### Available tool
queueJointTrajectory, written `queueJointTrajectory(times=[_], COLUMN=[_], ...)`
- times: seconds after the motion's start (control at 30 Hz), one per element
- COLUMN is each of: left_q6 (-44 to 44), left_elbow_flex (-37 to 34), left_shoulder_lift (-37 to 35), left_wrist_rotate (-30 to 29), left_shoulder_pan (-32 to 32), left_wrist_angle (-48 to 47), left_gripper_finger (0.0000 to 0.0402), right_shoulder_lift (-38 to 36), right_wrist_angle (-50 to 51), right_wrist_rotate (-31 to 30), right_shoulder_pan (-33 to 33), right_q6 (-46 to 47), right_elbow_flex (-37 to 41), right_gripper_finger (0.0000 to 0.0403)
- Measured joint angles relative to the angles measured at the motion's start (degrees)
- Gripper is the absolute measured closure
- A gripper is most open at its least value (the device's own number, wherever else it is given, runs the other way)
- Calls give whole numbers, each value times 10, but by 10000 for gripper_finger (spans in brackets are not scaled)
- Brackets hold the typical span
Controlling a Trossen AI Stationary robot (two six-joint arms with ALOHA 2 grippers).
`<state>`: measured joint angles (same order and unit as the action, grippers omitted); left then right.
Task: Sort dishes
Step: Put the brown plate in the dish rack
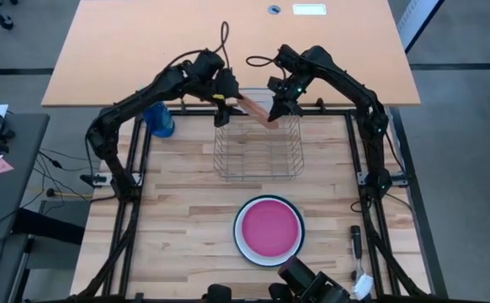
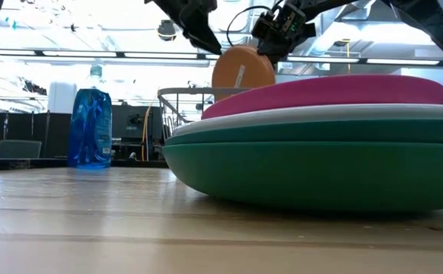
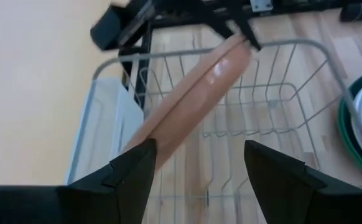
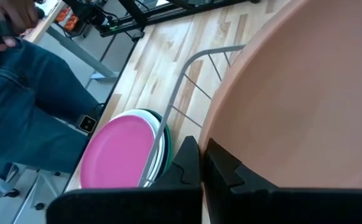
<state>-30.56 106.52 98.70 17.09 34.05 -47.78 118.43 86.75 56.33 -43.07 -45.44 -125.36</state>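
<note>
- The right gripper (image 1: 272, 119) pinches the rim of a salmon-orange plate (image 1: 253, 107), holding it on edge above the far end of the wire dish rack (image 1: 258, 164).
- The left gripper (image 1: 221, 118) sits at the plate's other edge, fingers spread, the plate's rim beside one finger; contact cannot be confirmed.
- A magenta-pink plate (image 1: 268, 228) tops a stack of white and dark green plates (image 2: 320, 164) on the near table.
- A blue dish-soap bottle (image 1: 160, 120) stands left of the rack.
</note>
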Motion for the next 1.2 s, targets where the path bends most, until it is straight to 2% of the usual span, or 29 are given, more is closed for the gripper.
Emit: queueJointTrajectory(times=[0.53, 0.73, 0.9, 1.2], left_q6=[-35, -67, -106, -104], left_elbow_flex=[-1, -1, -1, 20], left_shoulder_lift=[19, 17, 17, 17], left_wrist_rotate=[5, -27, -28, -39], left_shoulder_pan=[-22, -25, -26, -54], left_wrist_angle=[-2, 16, 21, 14], left_gripper_finger=[164, 164, 164, 164], right_shoulder_lift=[0, 0, 0, 0], right_wrist_angle=[35, 33, 32, 31], right_wrist_rotate=[-44, -43, -44, -70], right_shoulder_pan=[13, 22, 25, 25], right_q6=[-1, -9, -10, -9], right_elbow_flex=[0, 0, 0, 0], right_gripper_finger=[403, 403, 403, 403])
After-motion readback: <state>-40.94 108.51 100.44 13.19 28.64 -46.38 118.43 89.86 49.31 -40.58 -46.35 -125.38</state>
